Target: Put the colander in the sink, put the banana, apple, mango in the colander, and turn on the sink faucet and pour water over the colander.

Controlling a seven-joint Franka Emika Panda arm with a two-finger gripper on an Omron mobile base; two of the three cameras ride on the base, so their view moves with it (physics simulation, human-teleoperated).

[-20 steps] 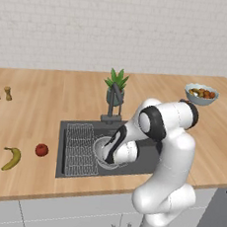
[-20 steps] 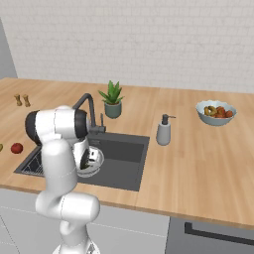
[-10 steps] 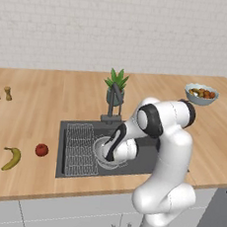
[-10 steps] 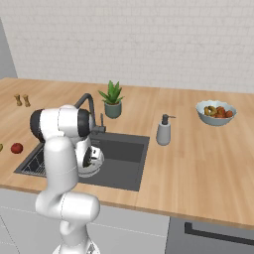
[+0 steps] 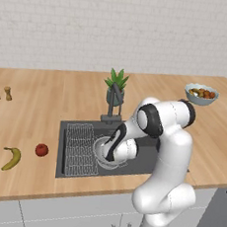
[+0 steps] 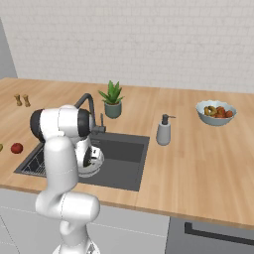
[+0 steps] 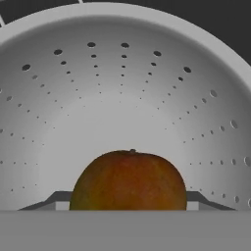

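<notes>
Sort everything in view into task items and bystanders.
Task items: colander, mango between the tool fingers, sink, faucet, banana, apple.
Bystanders: potted plant, soap dispenser, fruit bowl, wire rack, two shakers.

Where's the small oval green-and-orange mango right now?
In the hand view the mango sits between the jaws, over the inside of the round silver-grey perforated colander.
</notes>
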